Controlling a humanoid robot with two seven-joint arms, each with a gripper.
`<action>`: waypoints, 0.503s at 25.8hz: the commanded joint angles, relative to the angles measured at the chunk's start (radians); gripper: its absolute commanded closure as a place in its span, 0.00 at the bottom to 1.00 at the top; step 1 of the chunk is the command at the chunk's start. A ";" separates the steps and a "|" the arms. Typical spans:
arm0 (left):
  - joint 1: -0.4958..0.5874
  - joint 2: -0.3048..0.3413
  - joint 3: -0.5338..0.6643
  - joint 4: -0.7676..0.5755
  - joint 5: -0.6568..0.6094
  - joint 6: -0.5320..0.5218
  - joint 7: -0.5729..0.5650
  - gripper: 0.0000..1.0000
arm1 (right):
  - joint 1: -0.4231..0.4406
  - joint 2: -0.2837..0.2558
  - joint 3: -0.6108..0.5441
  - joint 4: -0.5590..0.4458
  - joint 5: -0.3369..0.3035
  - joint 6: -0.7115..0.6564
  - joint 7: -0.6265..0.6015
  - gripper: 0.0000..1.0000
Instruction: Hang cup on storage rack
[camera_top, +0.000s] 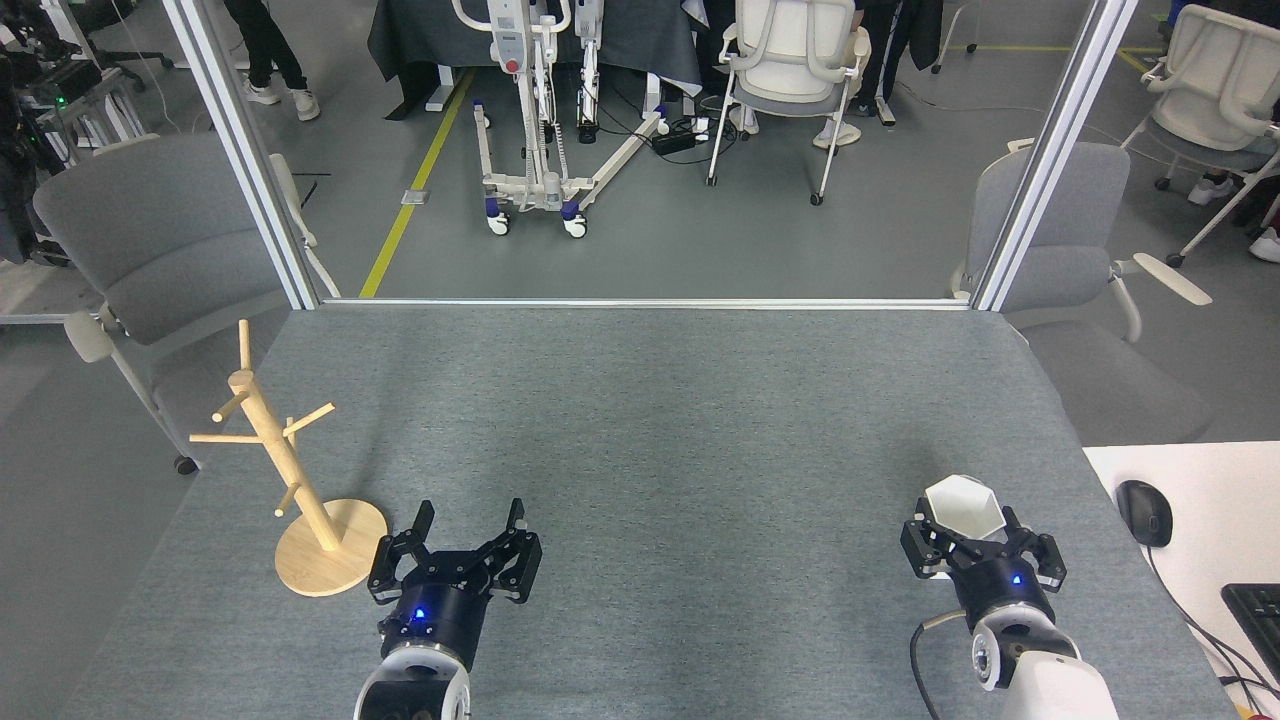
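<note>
White cup at table's near right, nested between right gripper's spread fingers for pickup, grip not yet evident; rack far left beside wide-open, empty left gripper.

Bright, even overhead light; soft shadows, sharp focus, mild edge distortion.

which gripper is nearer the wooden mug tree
Left. The left gripper sits open just right of the light wooden mug tree; the right gripper, at the white hexagonal cup, is across the table.
</note>
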 joint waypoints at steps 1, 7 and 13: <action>0.000 0.000 0.000 0.002 0.001 0.001 0.002 0.00 | -0.008 -0.001 0.001 0.015 0.001 0.001 0.003 0.00; 0.002 0.000 0.000 0.002 0.001 0.003 0.000 0.00 | -0.010 -0.009 0.000 0.029 -0.001 0.001 0.003 0.00; 0.002 0.000 0.000 0.001 0.001 0.001 0.000 0.00 | -0.043 -0.015 0.002 0.066 0.001 0.003 0.003 0.00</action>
